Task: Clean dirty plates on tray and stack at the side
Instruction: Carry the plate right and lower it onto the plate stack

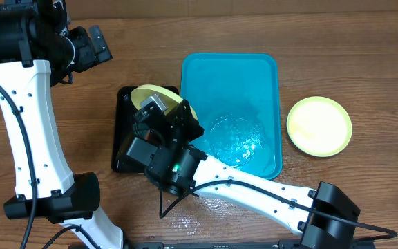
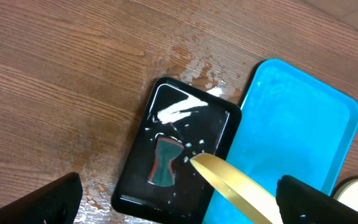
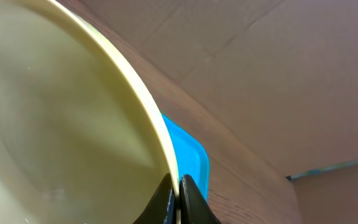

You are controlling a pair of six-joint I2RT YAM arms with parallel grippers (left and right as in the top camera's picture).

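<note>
From overhead, my right gripper (image 1: 161,107) is clamped on a tilted plate (image 1: 149,90) over the black tray (image 1: 123,149), beside the blue tray (image 1: 233,76); a second plate (image 1: 318,126) lies beyond it. Left wrist view: my left gripper (image 2: 179,186) gapes empty above a pad (image 2: 165,162). Right wrist view: fingers (image 3: 192,200) pinch the rim. I judge cleaning underway; next, carry it across the blue tray to stack.

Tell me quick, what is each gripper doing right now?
Left gripper: open, holding nothing.
Right gripper: shut on the rim of a plate.
</note>
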